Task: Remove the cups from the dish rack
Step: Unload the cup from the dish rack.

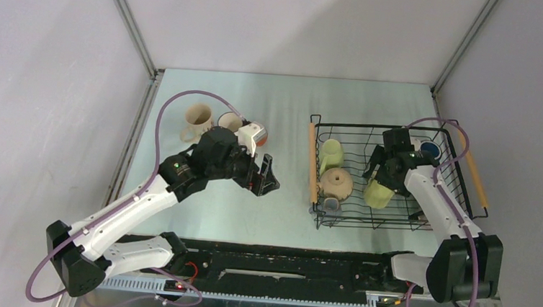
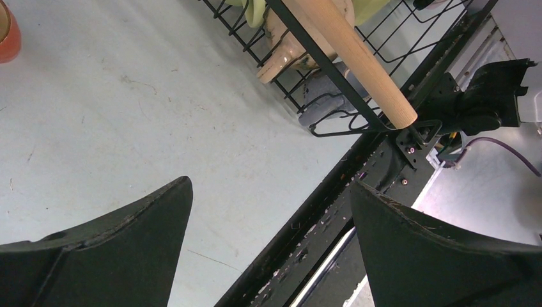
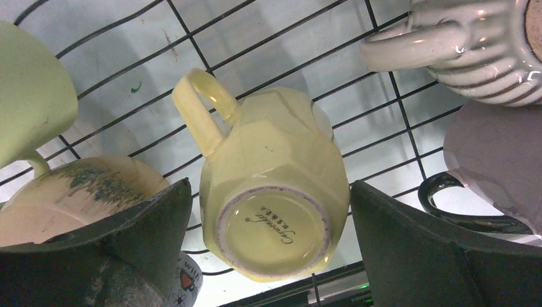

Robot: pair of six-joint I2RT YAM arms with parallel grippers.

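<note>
**A:** What do we have on the left?

**B:** Three cups stand on the tabletop [image 1: 279,103], outside the dish rack [image 1: 357,126]. There is a beige cup [image 1: 197,119] upright at the far left. A second cup [image 1: 229,121] is just beside it, partly behind the left arm [image 1: 127,208]. An orange-red cup [image 2: 5,38] is to the right of that.

**A:** And the left jaws?

**B:** We see them spread wide with nothing between them. They hang over bare tabletop between those cups and the rack. In the wrist view the rack's wooden handle [image 2: 358,57] lies just ahead.

**A:** What about inside the rack?

**B:** Along its left side we find a pale yellow-green cup [image 1: 330,156] and a tan upturned cup [image 1: 337,181]. A grey cup [image 1: 331,207] sits at the near left corner. Towards the middle sits a faceted yellow cup [image 3: 275,204]. It is upside down on the wires, its base faces the wrist camera and its handle points away to the left.

**A:** Are the right jaws on it?

**B:** They stand wide open, one on each side of that faceted cup. The right one is just at its edge. The left one is close, but we cannot tell whether it touches.

**A:** What is further right?

**B:** A cream ribbed cup [image 3: 473,51] and a mauve cup [image 3: 498,160] are just beside each other. A dark blue cup [image 1: 430,147] is near the far right corner, beyond the right arm [image 1: 438,201].
</note>
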